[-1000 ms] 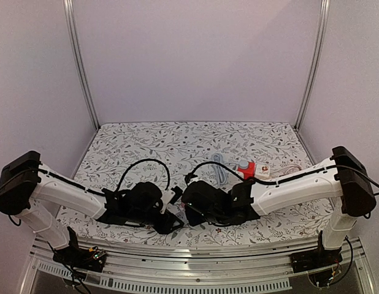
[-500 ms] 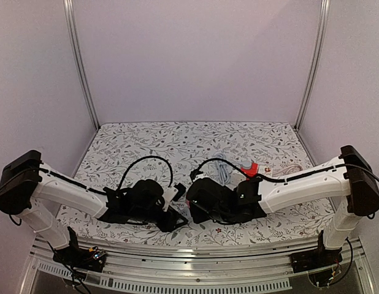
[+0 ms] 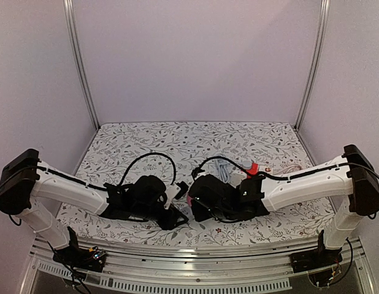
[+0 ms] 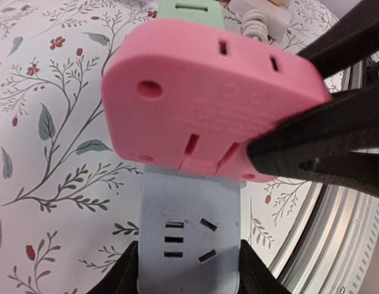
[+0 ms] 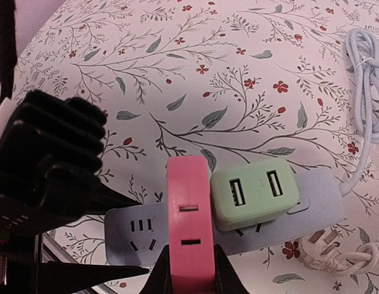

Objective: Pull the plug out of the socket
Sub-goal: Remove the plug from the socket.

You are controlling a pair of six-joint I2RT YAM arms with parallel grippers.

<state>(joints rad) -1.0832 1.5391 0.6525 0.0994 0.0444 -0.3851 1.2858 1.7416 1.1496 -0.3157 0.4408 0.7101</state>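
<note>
- The power strip (image 5: 135, 234), pale grey-blue, lay flat on the flower-patterned table (image 3: 177, 138), close to the near edge and about midway between its left and right edges.
- The pink plug (image 5: 189, 215), a flat block with slots along its narrow edge, stood on the strip near its middle. Whether its pins were fully seated could not be told.
- The right gripper (image 5: 189, 269) held the pink plug, its two fingers pressed narrowly against the plug's broad faces.
- The left gripper (image 4: 188, 272) clamped the free end of the strip, one black finger against each long side, just past an unused set of socket holes.
- A green adapter (image 5: 254, 196) with two USB ports sat on the strip, touching the pink plug on the side away from the left gripper.
- A bundled white cable (image 5: 368, 92) lay toward the table's right edge, well beyond the strip.
- A loose white plug (image 5: 317, 248) with bare pins lay just beside the strip's cord end.
</note>
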